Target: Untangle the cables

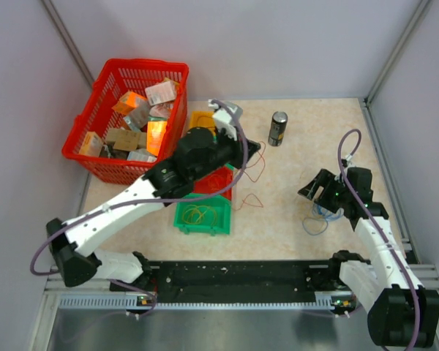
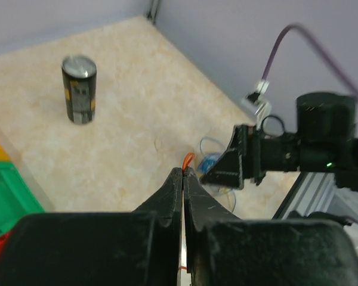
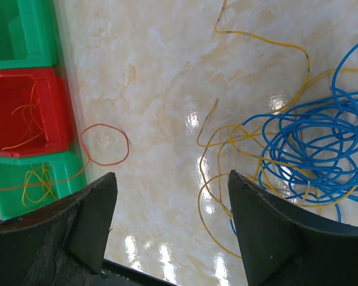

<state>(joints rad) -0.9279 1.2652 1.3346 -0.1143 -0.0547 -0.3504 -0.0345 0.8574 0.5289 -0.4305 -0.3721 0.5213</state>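
The cables are spread over the right half of the bench (image 1: 293, 241). A blue cable (image 3: 310, 149) lies in a dense coil of many loops, with a thin yellow cable (image 3: 224, 140) threaded through and around it. Both rest on the bench directly below the right arm (image 1: 373, 227), whose jaws are spread wide apart above them with nothing between them. To the left of that coil an orange loop (image 3: 104, 145) is seen lying flat on the bench just beside a row of small bins, its tail running across the near green bin (image 3: 6, 173). Thin yellow wire is gathered inside that green bin, and fine orange strands lie in the red bin (image 3: 53, 113) next to it.

The left arm (image 1: 132, 197) is stretched over the bins toward the middle of the bench. Its jaws are pressed tightly together, and an orange cable (image 2: 188, 158) is pinched between the tips, a short end sticking out above them. Whether it is one piece with the orange loop cannot be told.

A dark can (image 1: 278, 128) stands upright at the far side of the bench, well apart from the coil, and a red basket (image 1: 95, 95) filled with packets sits at the far left corner
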